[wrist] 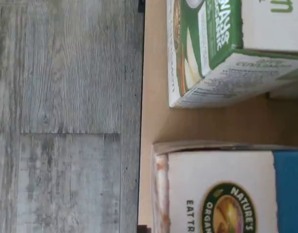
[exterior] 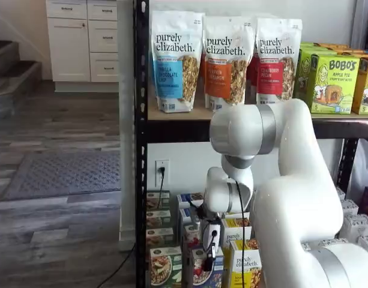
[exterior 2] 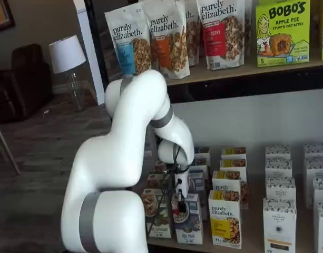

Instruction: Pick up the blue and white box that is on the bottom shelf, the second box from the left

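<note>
The blue and white box (exterior 2: 190,227) stands upright at the front of the bottom shelf (wrist: 153,121), between a green-and-white box and a yellow one. It also shows in a shelf view (exterior: 200,275). My gripper (exterior 2: 180,204) hangs straight down onto the box's top, and one black finger lies against its front face. In a shelf view the gripper (exterior: 209,258) shows the same way, with no gap to be seen. The wrist view looks down on the box's white and blue top (wrist: 226,194) from close by. The box rests on the shelf.
A green-and-white box (exterior 2: 156,219) stands to its left and a yellow "purely elizabeth" box (exterior 2: 224,219) to its right, both close. More small boxes fill the rows behind. The rack's black post (exterior: 140,150) and the upper shelf with granola bags (exterior: 174,60) are overhead.
</note>
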Available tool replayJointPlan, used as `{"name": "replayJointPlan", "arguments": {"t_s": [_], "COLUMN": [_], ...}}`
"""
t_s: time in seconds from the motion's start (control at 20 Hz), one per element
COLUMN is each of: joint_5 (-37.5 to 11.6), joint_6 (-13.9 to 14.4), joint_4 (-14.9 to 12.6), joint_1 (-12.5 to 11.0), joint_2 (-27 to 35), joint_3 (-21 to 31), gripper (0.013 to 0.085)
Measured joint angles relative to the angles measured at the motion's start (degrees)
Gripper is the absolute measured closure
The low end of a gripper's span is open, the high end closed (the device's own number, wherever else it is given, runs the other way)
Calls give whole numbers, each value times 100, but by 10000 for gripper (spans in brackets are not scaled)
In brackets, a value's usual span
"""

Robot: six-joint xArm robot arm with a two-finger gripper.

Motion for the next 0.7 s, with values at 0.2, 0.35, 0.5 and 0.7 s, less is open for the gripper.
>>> {"name": "replayJointPlan", "arguments": {"t_s": [0.2, 0.35, 0.5, 0.7], "joint_5": [-11, 17, 50, 78], "joint_6": [-2, -44, -97, -81], "joint_4": [11, 61, 119, 97], "joint_1": [7, 9, 7, 1], "joint_2": [-6, -8, -14, -21], "joint_3": [15, 12, 5, 5], "gripper": [330, 370, 410, 490]}}
